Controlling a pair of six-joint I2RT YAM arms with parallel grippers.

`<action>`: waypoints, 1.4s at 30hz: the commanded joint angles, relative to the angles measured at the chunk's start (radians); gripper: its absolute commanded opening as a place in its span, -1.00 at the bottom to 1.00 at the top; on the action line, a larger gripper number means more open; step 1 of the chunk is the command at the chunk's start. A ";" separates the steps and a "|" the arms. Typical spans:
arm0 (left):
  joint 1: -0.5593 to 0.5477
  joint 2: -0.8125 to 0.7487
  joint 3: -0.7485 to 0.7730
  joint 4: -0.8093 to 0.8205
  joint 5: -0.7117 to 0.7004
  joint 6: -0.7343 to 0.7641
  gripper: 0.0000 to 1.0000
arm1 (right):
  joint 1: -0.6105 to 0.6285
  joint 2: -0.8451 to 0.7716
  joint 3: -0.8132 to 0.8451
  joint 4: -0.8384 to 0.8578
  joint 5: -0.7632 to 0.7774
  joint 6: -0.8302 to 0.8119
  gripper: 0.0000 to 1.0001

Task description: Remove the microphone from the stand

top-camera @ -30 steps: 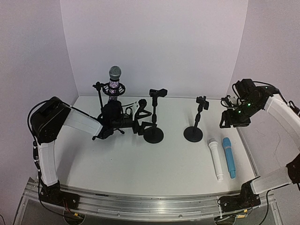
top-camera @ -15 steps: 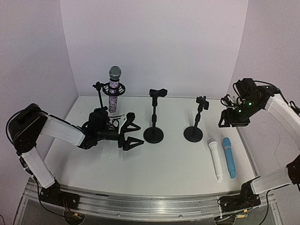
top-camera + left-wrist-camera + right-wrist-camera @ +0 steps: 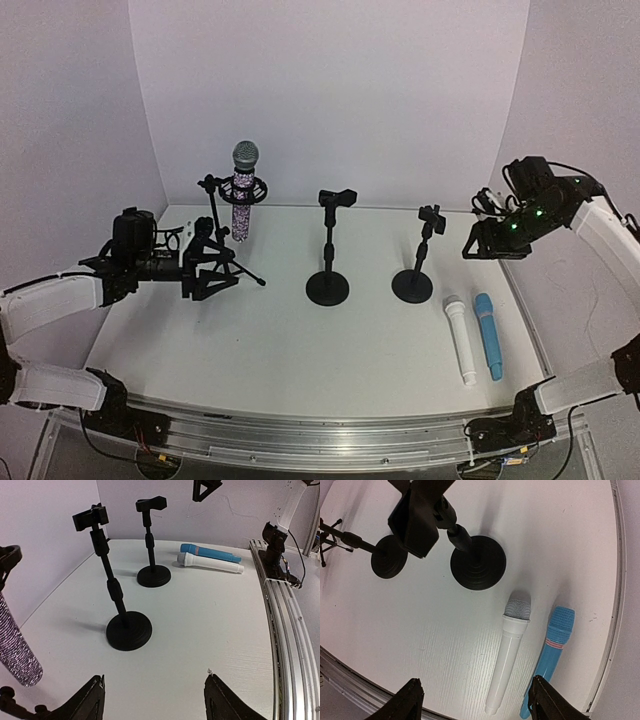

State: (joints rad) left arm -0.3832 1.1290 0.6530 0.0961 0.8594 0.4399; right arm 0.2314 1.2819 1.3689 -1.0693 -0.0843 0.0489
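Observation:
The microphone [image 3: 244, 190], with a glittery body and a grey mesh head, stands upright in the ring holder of a black tripod stand [image 3: 213, 214] at the back left. Its glittery lower body [image 3: 18, 651] shows at the left edge of the left wrist view. My left gripper [image 3: 215, 268] [image 3: 155, 700] is open and empty, well above the table just in front of the stand's legs and below the microphone. My right gripper [image 3: 480, 243] [image 3: 476, 700] hangs open and empty above the far right of the table.
Two empty black round-base stands are mid-table, one [image 3: 328, 288] [image 3: 129, 629] near centre, the other [image 3: 413, 284] [image 3: 478, 562] to its right. A white microphone [image 3: 461, 340] [image 3: 510, 650] and a blue microphone [image 3: 488, 334] [image 3: 552, 650] lie side by side at the right.
My left arm has swung back to the left, from beside the centre stand to in front of the tripod stand, and its jaws have narrowed a little. The right gripper has barely shifted.

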 commanded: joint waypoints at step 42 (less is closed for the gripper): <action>0.292 0.481 0.458 0.165 0.040 -0.163 -0.67 | 0.001 -0.061 0.017 0.119 -0.120 0.020 0.37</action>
State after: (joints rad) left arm -0.0891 1.5998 1.0725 0.2072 0.9065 0.2969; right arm 0.2314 1.2257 1.3695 -0.9759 -0.1848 0.0565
